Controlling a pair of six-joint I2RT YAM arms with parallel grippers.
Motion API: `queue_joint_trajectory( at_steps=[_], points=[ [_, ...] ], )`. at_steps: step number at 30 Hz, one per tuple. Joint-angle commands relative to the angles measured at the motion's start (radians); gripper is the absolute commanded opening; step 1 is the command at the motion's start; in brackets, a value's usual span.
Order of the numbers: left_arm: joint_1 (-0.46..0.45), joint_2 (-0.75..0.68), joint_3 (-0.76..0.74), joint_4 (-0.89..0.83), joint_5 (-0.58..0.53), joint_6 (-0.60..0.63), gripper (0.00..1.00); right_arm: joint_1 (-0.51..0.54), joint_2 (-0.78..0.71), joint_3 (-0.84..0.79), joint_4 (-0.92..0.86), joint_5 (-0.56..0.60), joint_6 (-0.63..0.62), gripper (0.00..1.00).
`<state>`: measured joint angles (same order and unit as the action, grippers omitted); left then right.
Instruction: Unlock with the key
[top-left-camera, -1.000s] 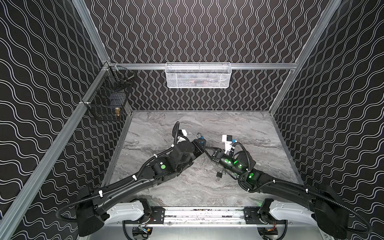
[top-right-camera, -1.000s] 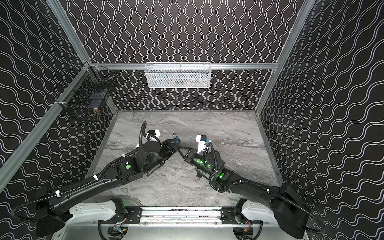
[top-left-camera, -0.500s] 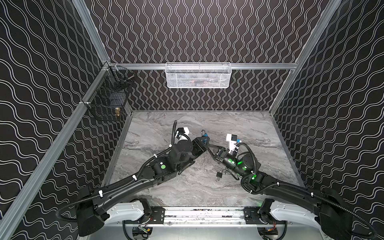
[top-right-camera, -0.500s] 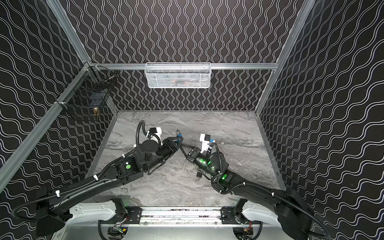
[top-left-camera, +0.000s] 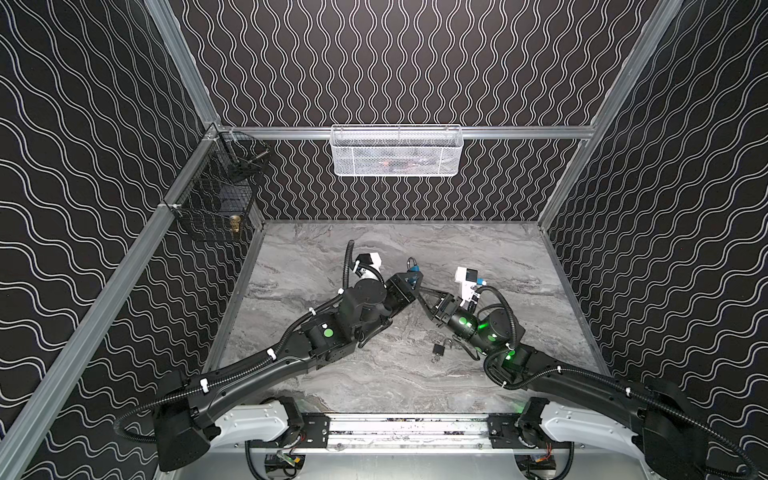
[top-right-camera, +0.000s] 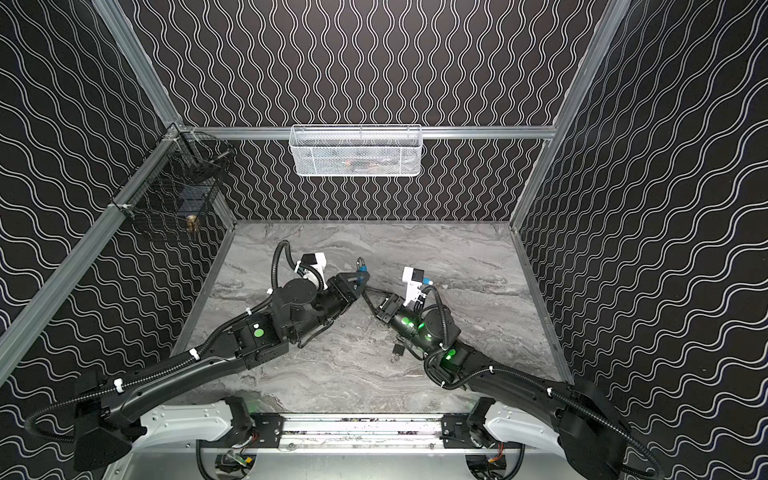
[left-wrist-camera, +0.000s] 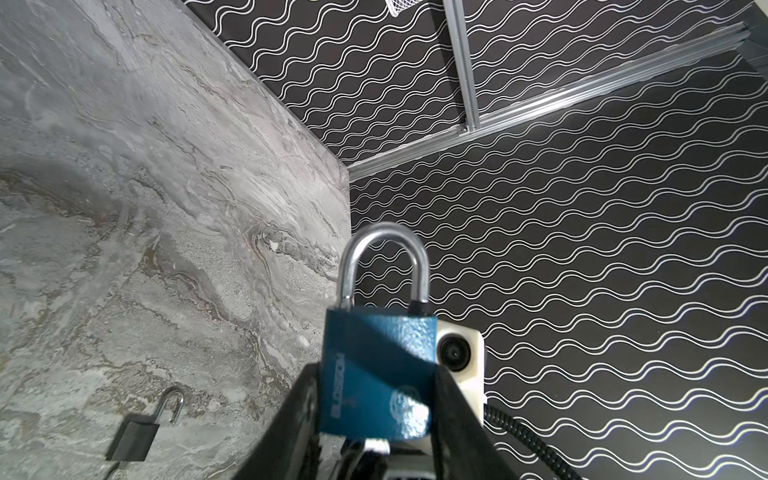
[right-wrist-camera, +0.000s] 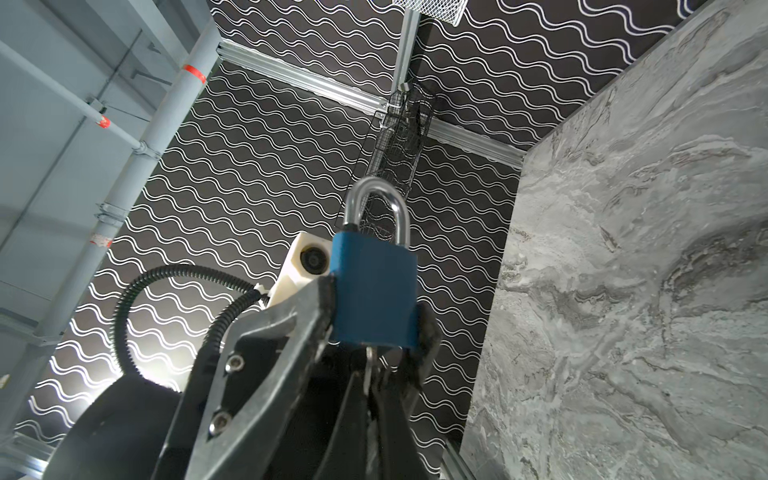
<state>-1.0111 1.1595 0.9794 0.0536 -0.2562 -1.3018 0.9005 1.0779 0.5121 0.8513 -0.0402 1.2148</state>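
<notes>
At centre, two padlocks (left-wrist-camera: 376, 382) (left-wrist-camera: 133, 440), one key (right-wrist-camera: 368, 370)

Lighting evenly from overhead, casting soft shadows on the grey marbled tabletop (top-left-camera: 374, 386), glinting off the curved silver steel shackle (left-wrist-camera: 384, 235).

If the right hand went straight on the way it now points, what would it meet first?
Most likely the underside of the blue padlock, gripped by the left hand; the key in the right hand touches its base, though its depth is unclear.
</notes>
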Motion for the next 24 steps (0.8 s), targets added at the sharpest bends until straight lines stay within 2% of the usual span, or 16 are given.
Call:
queue_joint_trajectory(
  at_steps=[1, 6, 10, 15, 20, 22, 24],
  points=[
    [-0.017, 0.002, -0.004, 0.042, 0.299, -0.023, 0.0, 0.009, 0.001, 0.0, 0.147, -0.171, 0.023, 0.0],
    [-0.014, 0.004, 0.01, 0.056, 0.323, -0.016, 0.0, 0.008, -0.04, -0.023, 0.106, -0.119, 0.033, 0.0],
    [-0.014, -0.009, -0.008, 0.054, 0.31, -0.015, 0.0, 0.003, -0.071, -0.005, 0.014, -0.111, -0.017, 0.0],
    [-0.014, -0.008, 0.026, -0.05, 0.253, 0.048, 0.0, 0.0, -0.07, 0.046, -0.137, -0.121, -0.12, 0.0],
    [-0.006, -0.03, 0.041, -0.168, 0.14, 0.145, 0.0, 0.0, -0.083, 0.067, -0.283, -0.097, -0.22, 0.0],
    [0.006, -0.039, 0.048, -0.213, 0.103, 0.184, 0.0, 0.0, -0.084, 0.061, -0.28, -0.108, -0.242, 0.04],
    [0.025, -0.051, 0.06, -0.274, 0.063, 0.219, 0.0, -0.001, -0.09, 0.075, -0.331, -0.103, -0.272, 0.14]
  ],
)
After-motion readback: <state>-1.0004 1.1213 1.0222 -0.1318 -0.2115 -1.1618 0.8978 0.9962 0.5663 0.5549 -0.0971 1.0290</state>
